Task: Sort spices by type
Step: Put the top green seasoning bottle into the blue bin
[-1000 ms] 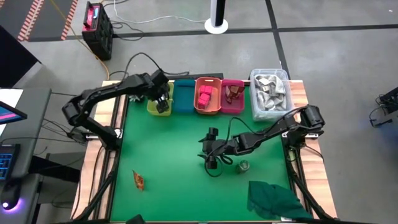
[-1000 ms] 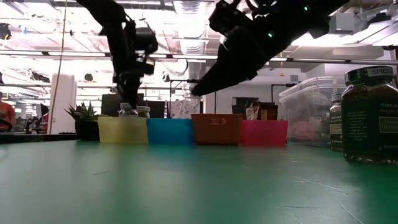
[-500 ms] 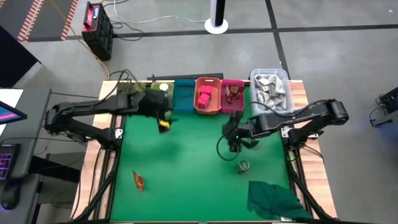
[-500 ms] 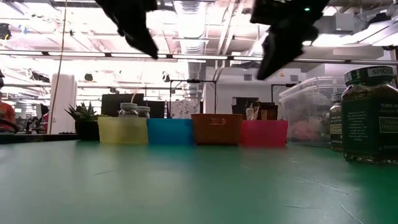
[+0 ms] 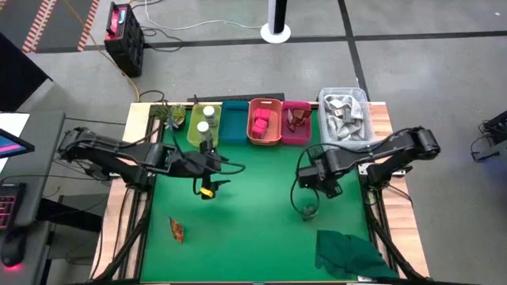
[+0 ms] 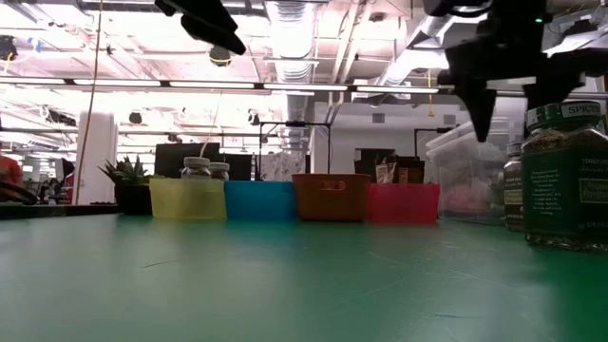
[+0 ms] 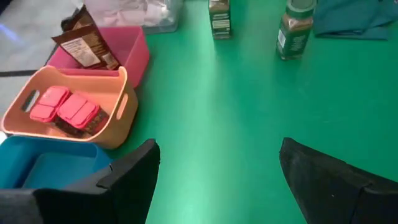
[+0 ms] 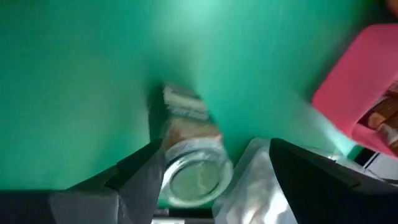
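Green-topped bench [image 5: 245, 214], wooden edges, grey workshop floor around; ceiling strip lights and desks behind in low view.

Row of bins along far edge: yellow bin [image 5: 193, 134] with two white-capped jars [image 5: 207, 113]; blue bin [image 5: 234, 123]; orange bin [image 5: 264, 138] with pink-red cube packets [image 5: 261, 122]; pink bin [image 5: 296, 136] with brown packets [image 7: 79, 45]; clear tub [image 5: 344, 119] of silvery packets. Small plant [image 5: 169, 115] beside yellow bin. Dark green cloth [image 5: 347, 252] at near right corner.

Left end effector [image 5: 207, 180]: above mid-left bench, fingers spread wide, nothing between them; orange and blue bins at the left in left wrist view, green bench between.

Right end effector [image 5: 317, 184]: above right-centre bench, fingers parted, empty. Green-capped jar [image 5: 308, 210] upright on bench directly below and slightly nearer than it, apart from fingers; seen between fingers in right wrist view.

Brown-orange piece [image 5: 177, 229] on bench, well apart from left end effector, toward near left corner.
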Robot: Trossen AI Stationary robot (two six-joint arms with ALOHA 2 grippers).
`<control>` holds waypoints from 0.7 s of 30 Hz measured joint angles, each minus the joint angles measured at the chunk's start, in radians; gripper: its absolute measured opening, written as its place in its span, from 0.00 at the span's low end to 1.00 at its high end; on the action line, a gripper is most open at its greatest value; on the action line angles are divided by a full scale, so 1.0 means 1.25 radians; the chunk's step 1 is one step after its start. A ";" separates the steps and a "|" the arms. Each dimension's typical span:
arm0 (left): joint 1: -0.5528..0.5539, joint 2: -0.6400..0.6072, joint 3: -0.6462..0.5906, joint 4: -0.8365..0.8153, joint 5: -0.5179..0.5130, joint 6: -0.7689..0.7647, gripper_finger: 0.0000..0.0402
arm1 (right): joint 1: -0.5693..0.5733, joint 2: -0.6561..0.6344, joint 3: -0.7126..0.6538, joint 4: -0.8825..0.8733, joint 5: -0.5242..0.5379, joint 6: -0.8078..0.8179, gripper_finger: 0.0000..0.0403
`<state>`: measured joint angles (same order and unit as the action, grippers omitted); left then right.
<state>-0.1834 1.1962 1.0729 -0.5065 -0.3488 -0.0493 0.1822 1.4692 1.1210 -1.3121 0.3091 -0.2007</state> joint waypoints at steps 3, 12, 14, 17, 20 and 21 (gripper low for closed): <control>-0.004 -0.002 0.000 -0.019 -0.014 -0.017 0.79 | 0.006 0.007 0.000 -0.009 -0.030 0.014 0.80; -0.005 -0.003 0.000 -0.068 -0.013 -0.034 0.79 | -0.029 0.019 -0.025 0.011 -0.067 0.019 0.80; -0.009 -0.003 0.000 -0.074 -0.013 -0.037 0.79 | -0.039 0.019 -0.055 0.014 -0.079 0.015 0.80; -0.015 -0.003 0.000 -0.092 -0.013 -0.040 0.79 | -0.050 0.019 -0.095 0.026 -0.080 0.016 0.80; -0.015 -0.003 0.000 -0.096 -0.016 -0.040 0.79 | -0.054 0.020 -0.112 0.052 -0.082 0.026 0.80; -0.015 -0.003 0.000 -0.098 -0.018 -0.040 0.79 | -0.054 0.019 -0.114 0.057 -0.082 0.026 0.79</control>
<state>-0.2028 1.1927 1.0729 -0.6285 -0.3713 -0.0988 0.1146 1.4933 0.9788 -1.2408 0.2062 -0.1677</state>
